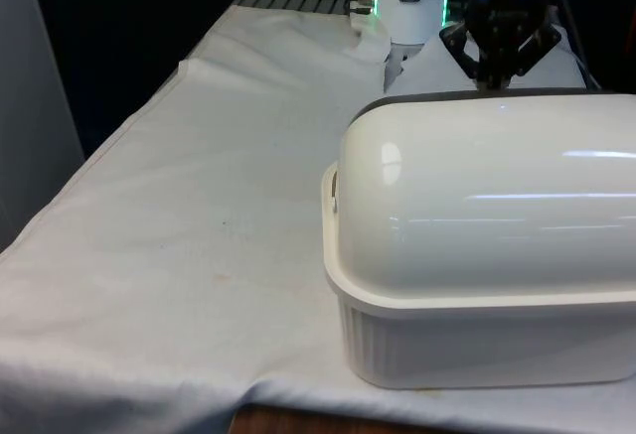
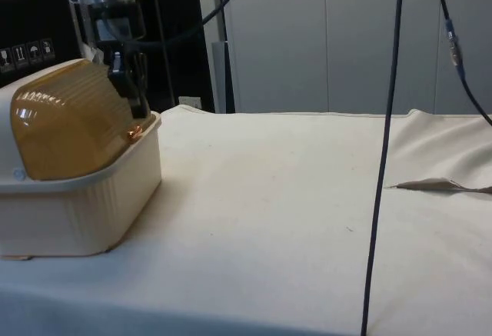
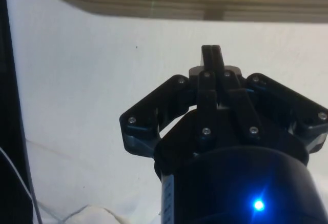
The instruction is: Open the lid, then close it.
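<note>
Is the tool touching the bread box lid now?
Cannot tell. In the side view the tool overlaps the lid near its right edge, but no plain contact or gap shows.

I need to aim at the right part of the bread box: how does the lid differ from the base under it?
The lid is a smooth rounded dome, glossy with light streaks; the base is straight-walled with fine vertical ribs.
The lid sits on top, closed down onto the base's rim; the base rests on the white cloth.
In the side view the lid's end looks amber, the base cream.
The gripper is at the lid's far edge, not at the base.

Front, side: shared bread box (image 1: 487,245)
</note>
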Controlling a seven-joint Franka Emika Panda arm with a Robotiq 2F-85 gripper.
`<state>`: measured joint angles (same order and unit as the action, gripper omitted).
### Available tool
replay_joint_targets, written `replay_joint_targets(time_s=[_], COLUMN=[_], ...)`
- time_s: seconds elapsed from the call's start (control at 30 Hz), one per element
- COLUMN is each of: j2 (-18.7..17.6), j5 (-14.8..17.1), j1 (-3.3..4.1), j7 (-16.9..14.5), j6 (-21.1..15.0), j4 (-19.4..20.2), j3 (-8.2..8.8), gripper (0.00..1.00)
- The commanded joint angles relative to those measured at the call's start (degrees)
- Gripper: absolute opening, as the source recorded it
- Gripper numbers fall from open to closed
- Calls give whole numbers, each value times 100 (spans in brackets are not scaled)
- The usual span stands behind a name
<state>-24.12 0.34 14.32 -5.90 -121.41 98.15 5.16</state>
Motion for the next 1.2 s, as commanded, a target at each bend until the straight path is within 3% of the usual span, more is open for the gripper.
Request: replay_joint_targets(time_s=[0.0, 0.33, 0.37, 0.67, 0.97, 1.17], j2=[103, 544, 458, 1014, 1255, 1541], j5=[-17, -34, -11, -57, -46, -17], j1=[17, 29, 17, 17, 17, 17], j7=[0, 0, 0, -6, 0, -11], j6=[-29, -57, 0, -52, -6, -143], j4=[132, 688, 584, 1197, 1455, 1793], j3=[0, -17, -23, -17, -23, -29], gripper=[0, 0, 0, 0, 0, 0])
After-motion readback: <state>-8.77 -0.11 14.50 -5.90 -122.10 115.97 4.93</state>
